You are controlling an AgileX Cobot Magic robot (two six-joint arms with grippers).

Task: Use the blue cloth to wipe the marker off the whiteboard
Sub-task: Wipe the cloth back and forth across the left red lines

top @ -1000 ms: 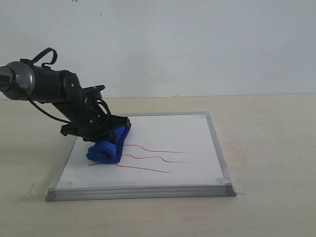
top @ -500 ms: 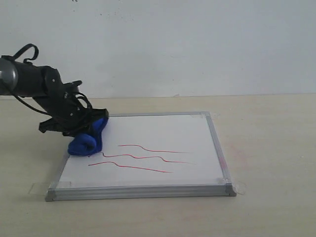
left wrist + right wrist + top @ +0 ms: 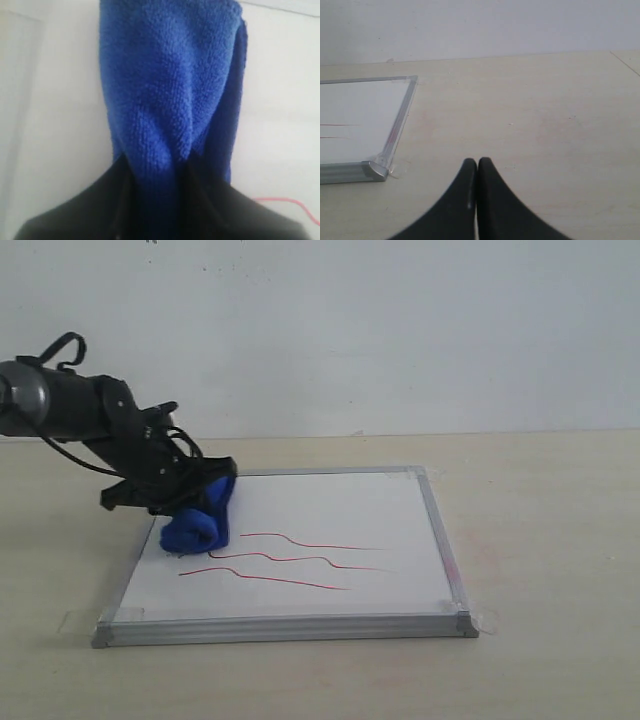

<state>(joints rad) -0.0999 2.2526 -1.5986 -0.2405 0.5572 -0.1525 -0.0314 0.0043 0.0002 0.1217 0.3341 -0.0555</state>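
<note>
1. The left claw (image 3: 200, 498) is clamped on the blue cloth (image 3: 197, 523), which rests on the left part of the whiteboard (image 3: 340, 502)
2. To wipe well, press the cloth flat and sweep right, then nearer, so all three lines are covered
3. The marker (image 3: 300, 562) lines are just right of the cloth and claw
4. The right claw (image 3: 477, 170), tips together and empty, sits over the tabletop (image 3: 545, 125) right of the board

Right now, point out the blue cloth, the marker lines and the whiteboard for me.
blue cloth (image 3: 200, 520), exterior view, middle of the rolled bundle.
marker (image 3: 300, 560) lines, exterior view, on the middle red line.
whiteboard (image 3: 340, 502), exterior view, bare white surface above the lines.
</note>
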